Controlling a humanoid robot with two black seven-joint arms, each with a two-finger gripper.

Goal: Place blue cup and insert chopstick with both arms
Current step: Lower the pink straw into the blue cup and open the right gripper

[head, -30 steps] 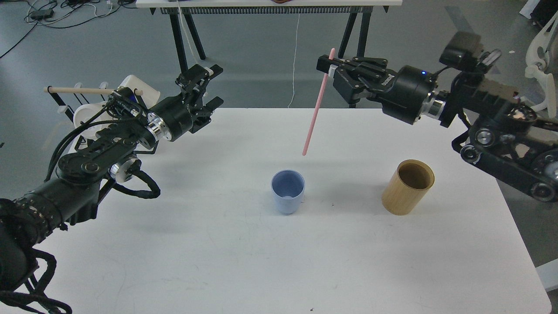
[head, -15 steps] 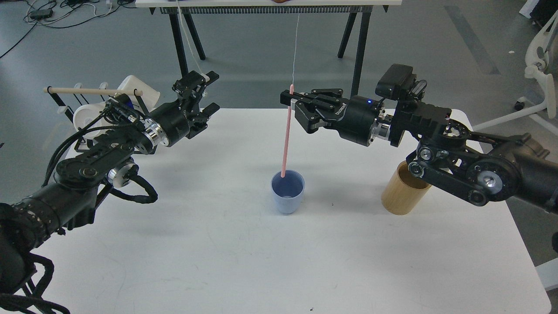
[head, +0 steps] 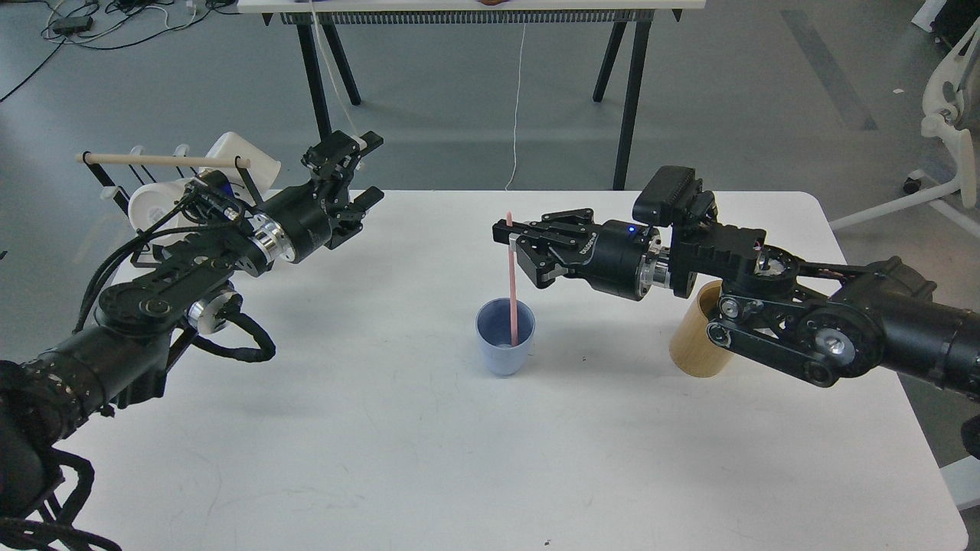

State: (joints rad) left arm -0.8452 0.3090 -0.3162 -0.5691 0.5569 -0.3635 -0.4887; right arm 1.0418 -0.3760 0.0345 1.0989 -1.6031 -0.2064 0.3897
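Note:
The pale-blue cup [head: 505,337] stands upright near the middle of the white table [head: 429,474]. The pink chopstick [head: 511,283] stands almost upright with its lower end inside the cup. My right gripper [head: 514,243] is shut on the chopstick near its top, just above the cup. My left gripper [head: 358,170] is open and empty, held above the table's far left part, well away from the cup.
A tan cylindrical holder [head: 695,344] stands right of the cup, partly behind my right arm. A rack with a pale wooden rod [head: 164,160] and white mugs [head: 153,200] sits at the table's far left. A trestle table [head: 475,8] stands behind.
My right gripper has come down and to the left with the chopstick, and its lower end has gone from above the table into the cup. The left gripper has barely moved.

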